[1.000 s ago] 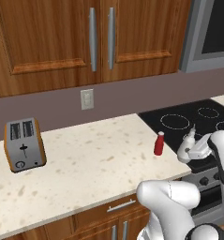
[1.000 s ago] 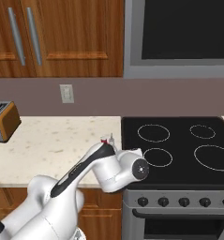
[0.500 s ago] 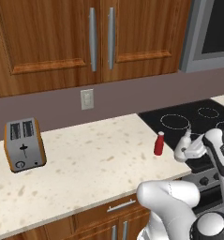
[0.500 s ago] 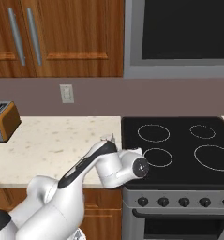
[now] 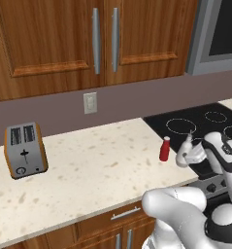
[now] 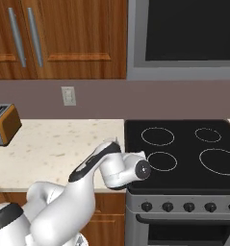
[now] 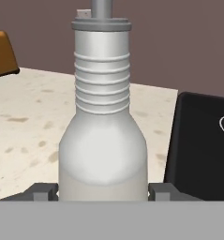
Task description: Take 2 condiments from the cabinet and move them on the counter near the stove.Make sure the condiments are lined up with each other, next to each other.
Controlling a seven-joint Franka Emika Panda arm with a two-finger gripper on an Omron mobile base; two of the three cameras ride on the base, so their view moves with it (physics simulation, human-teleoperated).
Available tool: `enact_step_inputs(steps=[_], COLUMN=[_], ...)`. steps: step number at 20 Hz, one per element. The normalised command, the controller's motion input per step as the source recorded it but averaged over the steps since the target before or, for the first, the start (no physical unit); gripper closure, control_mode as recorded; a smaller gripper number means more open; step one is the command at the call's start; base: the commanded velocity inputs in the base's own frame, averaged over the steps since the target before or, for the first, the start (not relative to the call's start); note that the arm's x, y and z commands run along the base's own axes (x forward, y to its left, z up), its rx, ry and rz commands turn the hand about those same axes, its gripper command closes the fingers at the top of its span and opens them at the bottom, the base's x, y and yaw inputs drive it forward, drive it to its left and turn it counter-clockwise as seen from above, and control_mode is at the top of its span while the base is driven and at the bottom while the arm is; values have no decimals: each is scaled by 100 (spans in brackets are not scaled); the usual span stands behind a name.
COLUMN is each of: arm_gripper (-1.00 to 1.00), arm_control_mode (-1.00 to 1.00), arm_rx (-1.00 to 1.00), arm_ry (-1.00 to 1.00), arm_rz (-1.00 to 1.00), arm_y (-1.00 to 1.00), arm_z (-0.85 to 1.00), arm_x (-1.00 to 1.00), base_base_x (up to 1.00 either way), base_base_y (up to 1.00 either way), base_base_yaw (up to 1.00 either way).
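My gripper (image 5: 194, 156) is shut on the whitish condiment bottle (image 5: 187, 150), which stands upright with its thin nozzle pointing up, by the seam between the counter (image 5: 88, 165) and the stove (image 5: 205, 127). In the hand view this bottle (image 7: 103, 140) stands right in front, with a dark fingertip (image 7: 42, 191) pressed to each side. The red condiment bottle (image 5: 164, 149) with the pale cap stands upright on the counter just left of it, a small gap between them. Whether the whitish bottle rests on the counter I cannot tell. In the right base view the arm hides both bottles.
A steel and orange toaster (image 5: 24, 151) stands at the far left of the counter. Brown cabinet doors (image 5: 64, 39) with silver bar handles hang shut above, with a steel microwave (image 6: 184, 38) over the stove (image 6: 184, 149). A wall outlet (image 5: 90, 102) is on the backsplash.
My gripper has carried the whitish bottle a little to the left, closer to the red bottle. The red bottle and the toaster stay put.
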Motion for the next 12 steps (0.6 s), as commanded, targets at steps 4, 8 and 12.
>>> enact_step_inputs(steps=[4,8,12], arm_gripper=[100,100,100], arm_control_mode=[-100,-100,-100], arm_rx=[0,0,0], arm_ry=[0,0,1], arm_rz=[0,0,0], arm_y=[0,0,0], arm_z=[-18,-20,-14], arm_x=[18,7,0], base_base_x=[0,0,0], base_base_y=[0,0,0], base_base_yaw=[0,0,0])
